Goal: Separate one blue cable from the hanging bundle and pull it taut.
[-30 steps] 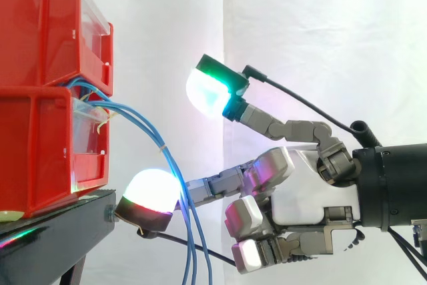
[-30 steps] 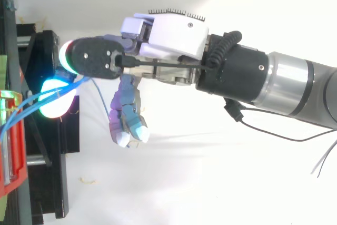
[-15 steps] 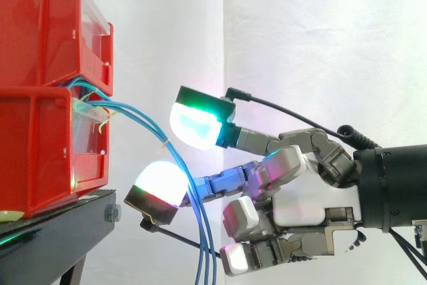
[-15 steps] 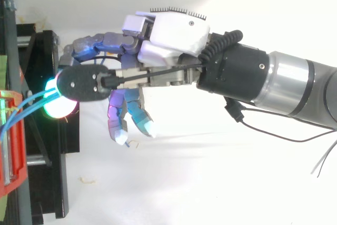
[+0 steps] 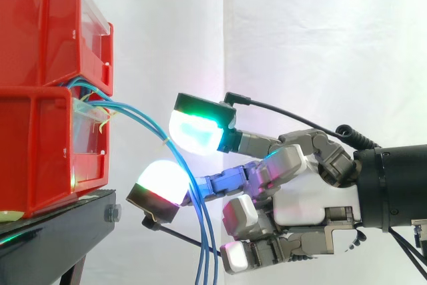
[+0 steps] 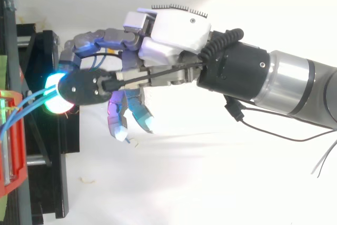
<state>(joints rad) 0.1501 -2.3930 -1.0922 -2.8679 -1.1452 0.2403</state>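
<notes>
Several blue cables [image 5: 137, 117] leave the gap between the two stacked red bins [image 5: 40, 38] and hang down past the stand's edge. My hand [image 5: 300, 198] reaches in from the right. Two glowing fingertips [image 5: 195, 133] have closed on the cables from above and below, one green-white and one white-magenta. I cannot tell whether they hold one cable or the bundle. The other fingers are curled under the palm. In the top view the hand [image 6: 174, 35] has its upper pad over the cables [image 6: 23, 110] at the stand's edge.
The black stand [image 5: 60, 225] carries the bins at the left. A white curtain hangs behind. In the top view a red bin [image 6: 10, 146] sits at the left edge, with a white floor under the arm.
The upper fingertip came down and left toward the lower one, closing the wide gap around the cables. The cables below the pinch shifted slightly right.
</notes>
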